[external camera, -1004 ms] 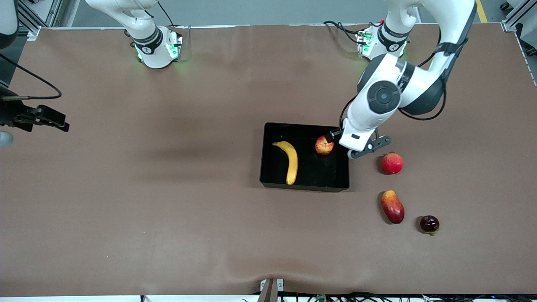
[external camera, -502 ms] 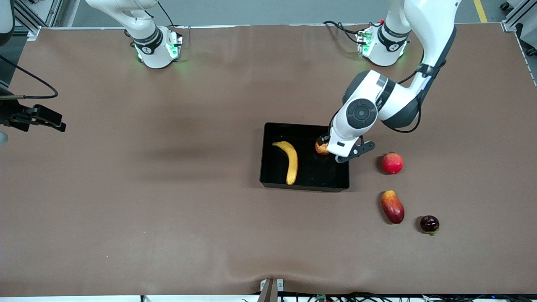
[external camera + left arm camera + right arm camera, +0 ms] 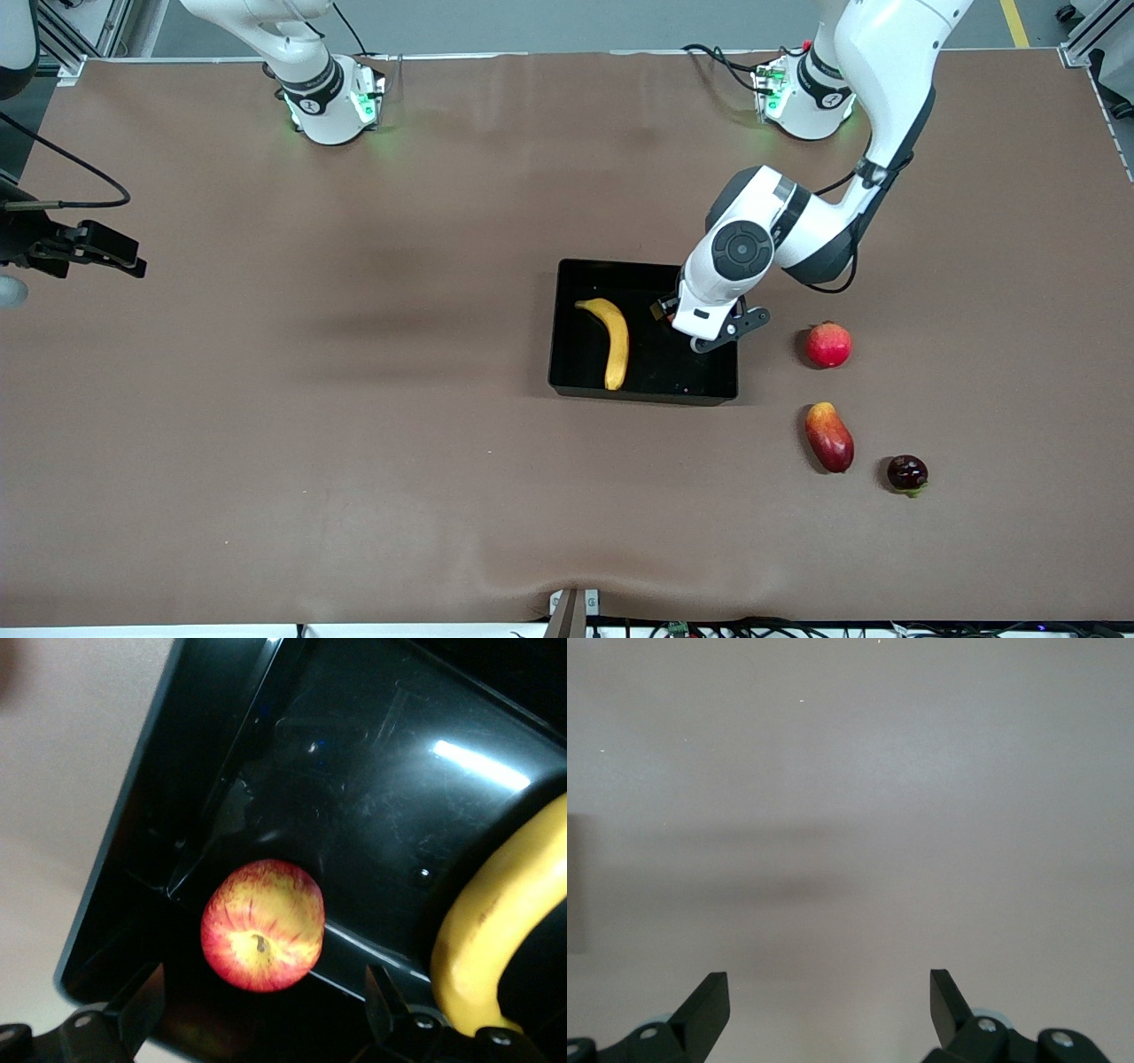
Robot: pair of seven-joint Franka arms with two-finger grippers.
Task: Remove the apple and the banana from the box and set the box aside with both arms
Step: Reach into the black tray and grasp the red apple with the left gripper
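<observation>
Your left gripper (image 3: pixel 266 1014) has its jaws spread wide with nothing between them, the two black fingertips (image 3: pixel 142 1005) showing at the lower edge of the left wrist frame; the small round apple, red with yellow patches (image 3: pixel 262 926), sits just above them in that frame, free of both tips, resting on the floor of the shallow glossy black plastic tray (image 3: pixel 151 842) close to one of its corners. At the right edge of the same frame you can see the long curved yellow banana (image 3: pixel 496 930) lying in the tray beside the apple, apart from it. In the front frame, a little right of centre, the left gripper (image 3: pixel 675 312) hangs low over the tray (image 3: pixel 642 392), at the tray's end toward the left arm, and the arm's white wrist covers the apple there; the banana (image 3: pixel 613 341) lies in the tray's other half, running lengthwise toward the lower edge of the frame. Right of the tray on the brown worktop (image 3: pixel 354 443) you have a plain red round fruit (image 3: pixel 828 345), below it an oblong red-orange mango (image 3: pixel 829 436), and further toward the lower right a small dark red fruit (image 3: pixel 906 473), all well apart from the tray. Your right gripper (image 3: pixel 828 1014) waits with its jaws wide apart and holding nothing, over bare worktop at the right arm's end; in the front frame its dark body (image 3: pixel 93 246) shows at the left edge.
</observation>
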